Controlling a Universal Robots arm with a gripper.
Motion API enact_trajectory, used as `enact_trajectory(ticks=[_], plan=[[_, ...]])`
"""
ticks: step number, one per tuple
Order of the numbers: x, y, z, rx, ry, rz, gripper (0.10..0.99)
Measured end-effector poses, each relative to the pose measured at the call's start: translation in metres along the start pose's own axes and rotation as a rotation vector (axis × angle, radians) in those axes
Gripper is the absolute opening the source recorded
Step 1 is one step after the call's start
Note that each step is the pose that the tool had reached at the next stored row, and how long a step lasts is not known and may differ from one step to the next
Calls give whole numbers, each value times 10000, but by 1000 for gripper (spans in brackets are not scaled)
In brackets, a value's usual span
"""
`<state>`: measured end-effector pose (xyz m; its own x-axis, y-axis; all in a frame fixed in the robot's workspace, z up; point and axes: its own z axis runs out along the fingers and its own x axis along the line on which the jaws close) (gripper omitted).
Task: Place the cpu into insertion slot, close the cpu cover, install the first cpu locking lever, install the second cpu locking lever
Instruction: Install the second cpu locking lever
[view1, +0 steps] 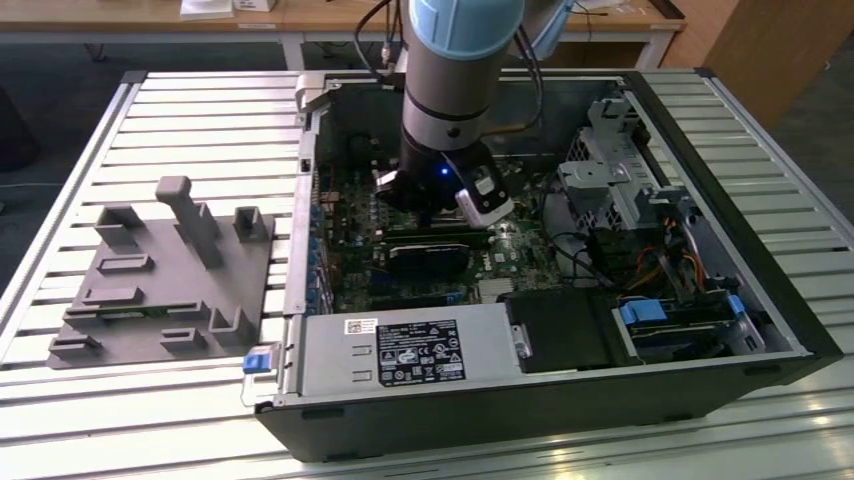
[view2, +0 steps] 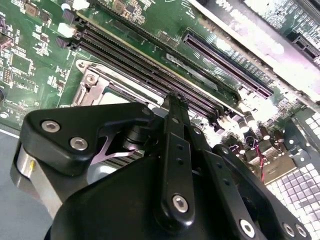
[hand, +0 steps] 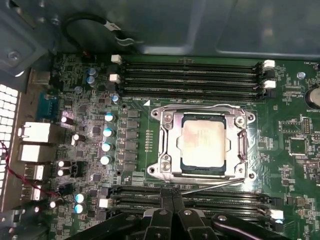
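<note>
The small square silvery-topped cpu (hand: 202, 145) sits in the insertion slot, the thin silvery metal cpu cover (hand: 170, 150) closed over it. The black gripper (hand: 172, 200), fingers together and empty, hovers at the socket's edge over a thin wire locking lever (hand: 210, 186); lever installation appears in hand, demanding precise contact.

An open computer case (view1: 694, 330) lies on the slatted metal bench (view1: 200, 110), its green motherboard (hand: 90, 165) showing long black memory slots (hand: 190, 75) and blue-topped capacitors (hand: 107, 132), while a grey plastic fixture (view1: 160, 280) sits beside the case at the exterior view's left.
</note>
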<state>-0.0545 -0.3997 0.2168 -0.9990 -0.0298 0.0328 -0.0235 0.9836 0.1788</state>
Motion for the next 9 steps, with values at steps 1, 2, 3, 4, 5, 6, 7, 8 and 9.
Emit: enact_trajectory(ticks=[1,2,3,4,5,6,7,8,9], plan=[[13,-5,1,-34,-1,-3,106],[27,-7,2,-71,-2,-5,106],[41,-8,4,-117,-3,-7,106],[53,-9,6,-166,-4,-8,106],[57,-9,10,-231,-5,-11,106],[59,-10,13,-289,-6,-14,106],[60,-11,19,-335,-7,-14,106],[60,-12,25,-394,-9,-17,106],[62,-14,32,-444,-10,-18,106]])
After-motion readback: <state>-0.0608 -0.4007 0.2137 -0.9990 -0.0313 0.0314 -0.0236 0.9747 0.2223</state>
